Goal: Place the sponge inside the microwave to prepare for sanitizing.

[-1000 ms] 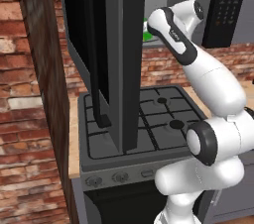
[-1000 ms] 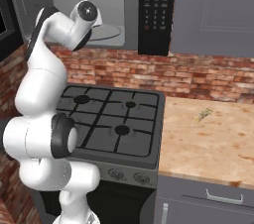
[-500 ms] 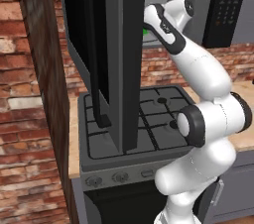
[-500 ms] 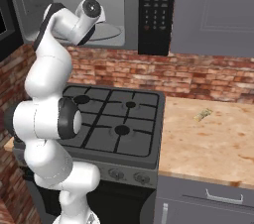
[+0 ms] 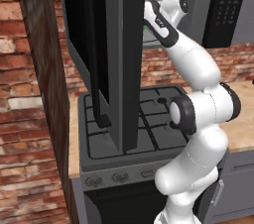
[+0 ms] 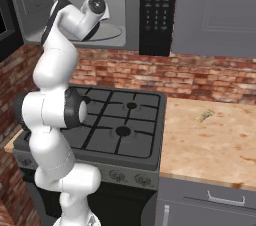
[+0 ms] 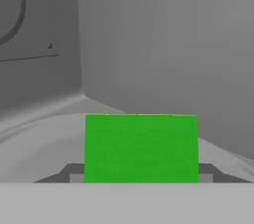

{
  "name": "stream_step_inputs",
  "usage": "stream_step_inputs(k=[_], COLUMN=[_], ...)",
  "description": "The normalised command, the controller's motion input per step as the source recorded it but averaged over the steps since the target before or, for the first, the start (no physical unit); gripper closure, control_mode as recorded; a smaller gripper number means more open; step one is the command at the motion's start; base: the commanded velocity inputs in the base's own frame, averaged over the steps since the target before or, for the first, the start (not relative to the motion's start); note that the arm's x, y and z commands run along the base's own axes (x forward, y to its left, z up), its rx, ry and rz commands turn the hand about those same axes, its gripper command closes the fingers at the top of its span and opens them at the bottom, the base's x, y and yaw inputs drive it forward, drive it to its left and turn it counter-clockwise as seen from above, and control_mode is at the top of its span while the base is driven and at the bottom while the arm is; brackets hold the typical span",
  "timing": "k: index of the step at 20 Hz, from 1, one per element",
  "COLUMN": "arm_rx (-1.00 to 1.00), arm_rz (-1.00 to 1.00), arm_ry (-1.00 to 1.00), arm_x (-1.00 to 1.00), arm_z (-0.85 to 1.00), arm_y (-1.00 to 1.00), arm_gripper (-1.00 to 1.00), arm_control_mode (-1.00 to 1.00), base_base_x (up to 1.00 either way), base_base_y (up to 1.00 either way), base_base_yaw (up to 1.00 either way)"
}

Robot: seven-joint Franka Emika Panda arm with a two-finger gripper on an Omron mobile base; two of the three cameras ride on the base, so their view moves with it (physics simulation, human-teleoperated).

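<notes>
Microwave (image 6: 75, 0): mounted above the stove, door swung wide open. Light grey cavity with round turntable (image 6: 107, 32) visible in the right base view; black keypad panel (image 6: 157, 10) on its right side. In the left base view the open dark glass door (image 5: 106, 54) stands edge-on and hides most of the cavity.

Gas stove (image 6: 117, 120): black, directly below the microwave, four burners, knobs along the front edge.

Counter (image 6: 215, 140): tan top to the right of the stove, with a tiny pale object (image 6: 204, 116) lying on it, too small to identify.

Brick wall (image 6: 200, 77): behind stove and counter.

Arm: raised, with the hand reaching into the microwave opening.

Sponge (image 7: 141, 147): bright green face fills the lower middle of the hand view, over the turntable and in front of the cavity's back wall; its lower edge is cut off. A sliver of green (image 5: 145, 28) shows beside the door edge in the left base view.

Gripper (image 7: 141, 178): dark tips flank the sponge on either side, apparently pinching it, though contact is hard to confirm.
</notes>
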Motion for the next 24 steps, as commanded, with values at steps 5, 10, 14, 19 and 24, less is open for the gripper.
stream_step_inputs(k=[5, 10, 14, 19, 24], arm_rx=[-0.05, -0.07, -0.07, 0.0, 0.0], arm_rz=[0.0, 0.0, 0.0, 0.0, 0.0], arm_ry=[0.0, 0.0, 0.02, 0.08, 0.15], arm_x=[0.28, 0.3, 0.26, 0.23, 0.2], arm_z=[0.0, 0.0, -0.01, -0.04, -0.09], arm_y=[0.03, 0.13, 0.09, 0.09, 0.06], arm_gripper=[1.0, 1.0, 1.0, 1.0, 1.0], arm_control_mode=[-1.0, -1.0, -1.0, -1.0, -1.0], base_base_x=[0.0, 0.0, 0.0, 0.0, 0.0], base_base_y=[0.0, 0.0, 0.0, 0.0, 0.0], base_base_yaw=[0.0, 0.0, 0.0, 0.0, 0.0])
